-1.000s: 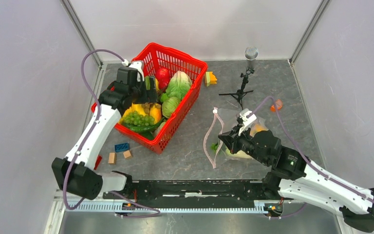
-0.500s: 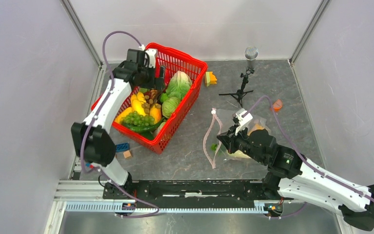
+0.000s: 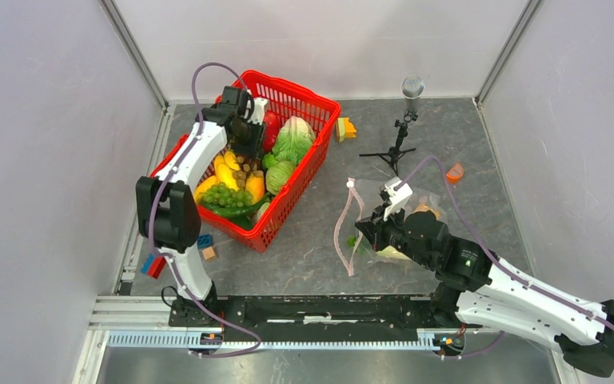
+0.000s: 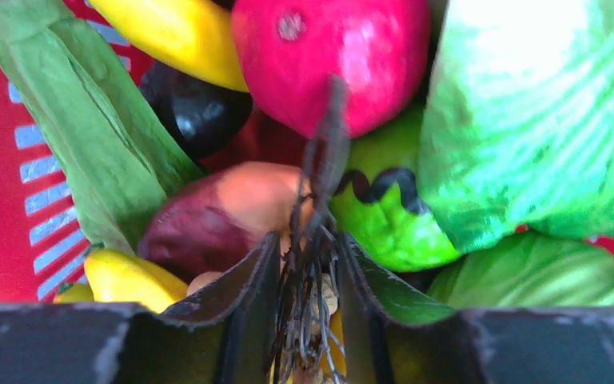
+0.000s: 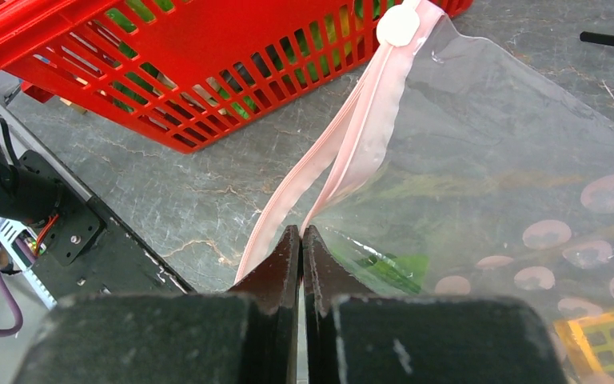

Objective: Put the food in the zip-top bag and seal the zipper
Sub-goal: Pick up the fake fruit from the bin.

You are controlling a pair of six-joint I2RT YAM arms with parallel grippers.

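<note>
- Gripper on the left arm (image 4: 309, 240) sits inside the red mesh plastic basket (image 3: 288, 204), over its far half.
- Its fingers (image 4: 244, 304) are almost together, pinching a dark wiry stem (image 4: 320, 184). Can't tell which piece the stem belongs to.
- Dead ahead in the left wrist view is the round red fruit (image 4: 332, 56), with the stem tip crossing its face.
- Yellow banana (image 4: 176, 32) is left of the fruit and leafy green lettuce (image 4: 544, 120) is right of it. A long green leaf (image 4: 88, 136) lies against the basket wall.
- Under the fruit are a dark purple round piece (image 4: 196, 112) and a brown-purple lump (image 4: 216, 216).
- Green grape bunch (image 3: 225, 194) lies toward the basket's near end.
- Right gripper (image 5: 301, 236) is fully closed, clamping the narrow pale pink zipper strip (image 5: 360, 136) at its near part.
- The strip belongs to the clear crinkly zip-top bag (image 5: 512, 120), which is held up by its mouth above the grey stone-pattern bench (image 3: 304, 256). It is right of the basket and apart from it, mouth edge facing the basket.
- The strip's two halves are parted in the top view, so the mouth is open. White slider tab (image 5: 400, 26) sits at the far end.
- Inside the bag are a green piece (image 5: 392, 268), a yellow-orange piece (image 5: 600, 340) and a cream-white piece (image 3: 392, 253).
- Microphone on a small black tripod (image 3: 400, 136) stands beyond the bag.
- Blue block (image 3: 202, 240) and wooden block (image 3: 209, 254) lie on the bench by the basket's near corner.
</note>
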